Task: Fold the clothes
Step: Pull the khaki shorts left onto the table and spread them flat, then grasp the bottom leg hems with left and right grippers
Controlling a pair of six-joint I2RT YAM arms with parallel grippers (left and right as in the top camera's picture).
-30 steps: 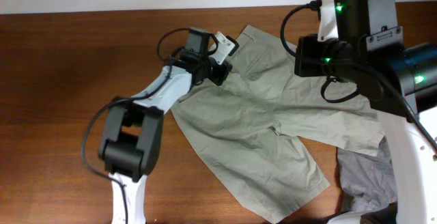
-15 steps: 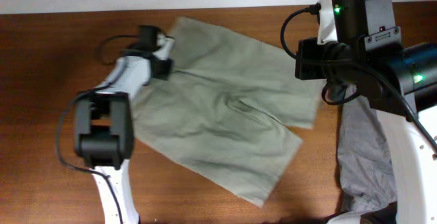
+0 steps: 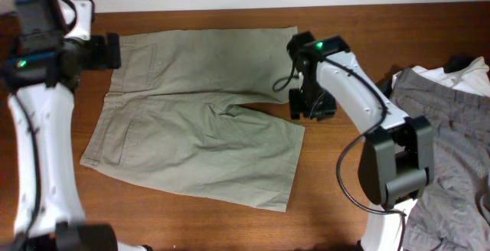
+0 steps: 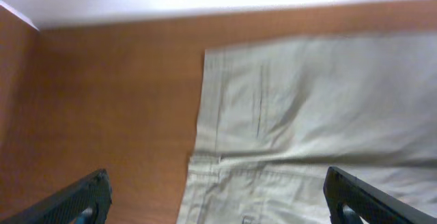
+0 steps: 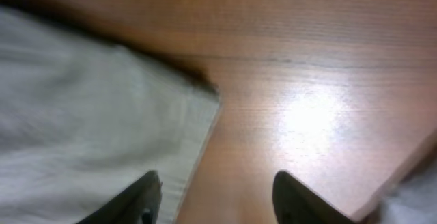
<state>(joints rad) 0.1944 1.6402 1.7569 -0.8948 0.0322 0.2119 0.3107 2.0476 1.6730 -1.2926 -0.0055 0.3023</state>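
Note:
The clothes in play are khaki-beige shorts (image 3: 199,121), spread flat on the wooden table with the waistband at the left and both legs pointing right. My left gripper (image 3: 112,52) hovers at the waistband's far corner. In the left wrist view the shorts (image 4: 307,101) lie below the left gripper (image 4: 218,203), whose jaws stand wide open and hold nothing. My right gripper (image 3: 308,107) sits low at the right edge of the legs. In the right wrist view the right gripper (image 5: 218,200) is open over bare wood, with the hem of the shorts (image 5: 102,121) beside its left finger.
A heap of other garments lies at the table's right edge: grey trousers (image 3: 452,136) with a white piece (image 3: 468,75) and a dark piece (image 3: 459,61) behind them. The table's far edge (image 3: 230,9) meets a pale wall.
The shorts went from lying diagonal and rumpled to flat, waistband at the left. The left gripper let go and both opened. The left arm swung to the far left; the right came down by the hem.

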